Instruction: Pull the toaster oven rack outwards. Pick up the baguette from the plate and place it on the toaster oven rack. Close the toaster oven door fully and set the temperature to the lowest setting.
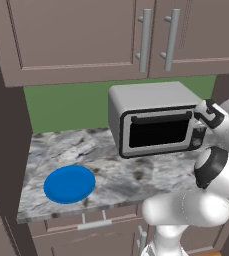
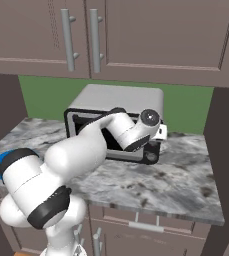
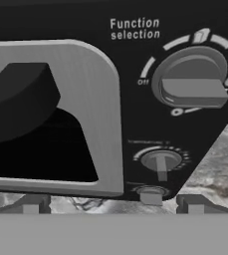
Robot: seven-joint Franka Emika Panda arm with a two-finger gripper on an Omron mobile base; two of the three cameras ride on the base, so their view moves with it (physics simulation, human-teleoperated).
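On the marble counter (image 1: 116,175), the toaster oven (image 1: 156,120) stood with its door (image 1: 158,131) shut. The gripper (image 3: 112,204), fingers spread and empty, faced the knob panel (image 3: 185,99). The blue plate (image 1: 69,184) lay bare, well apart.

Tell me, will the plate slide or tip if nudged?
The plate looks flat, low and bare, so tipping seems unlikely. It sits on smooth-looking marbled counter, so it would probably slide. It lies close to the front edge, so an outward push might drop it.

Plate (image 1: 69,184) on counter (image 1: 116,175), left of toaster oven (image 1: 153,120).
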